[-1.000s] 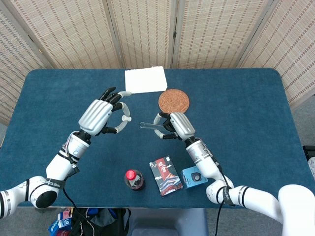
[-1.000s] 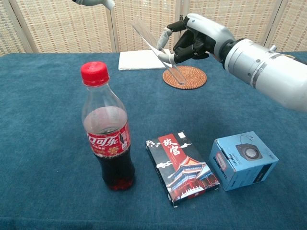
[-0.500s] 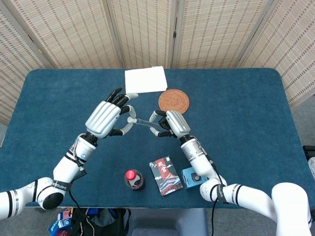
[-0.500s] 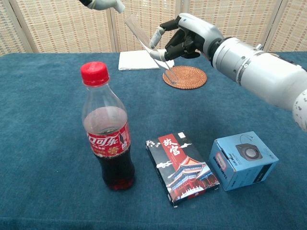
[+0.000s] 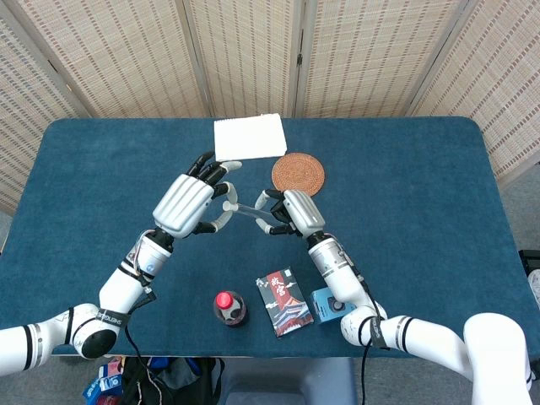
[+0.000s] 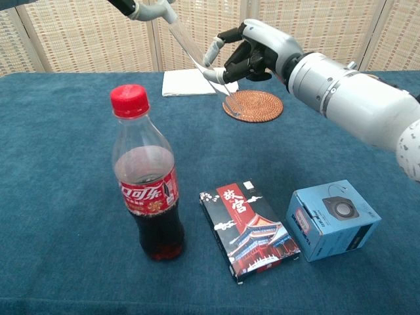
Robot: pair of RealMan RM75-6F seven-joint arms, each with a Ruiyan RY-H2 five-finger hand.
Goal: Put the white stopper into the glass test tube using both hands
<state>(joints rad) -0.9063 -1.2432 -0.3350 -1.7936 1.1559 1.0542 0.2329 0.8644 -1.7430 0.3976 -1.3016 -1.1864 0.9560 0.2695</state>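
Note:
My right hand (image 5: 291, 213) grips a clear glass test tube (image 5: 251, 212) near its lower half and holds it tilted above the table, mouth pointing left and up. In the chest view the tube (image 6: 195, 54) slants up from my right hand (image 6: 257, 51) toward the top edge. My left hand (image 5: 191, 205) pinches the small white stopper (image 5: 228, 205) between thumb and finger, right at the tube's mouth. Whether the stopper sits inside the mouth I cannot tell. Only the left hand's fingertips (image 6: 148, 9) show in the chest view.
A cola bottle (image 6: 146, 177) with a red cap stands near the front edge. Beside it lie a dark card box (image 6: 249, 226) and a small blue box (image 6: 331, 218). Further back are a round woven coaster (image 5: 298, 173) and a white notepad (image 5: 249, 137).
My left hand has moved right with the stopper until it meets the tube's mouth. The right hand has shifted slightly left with the tube.

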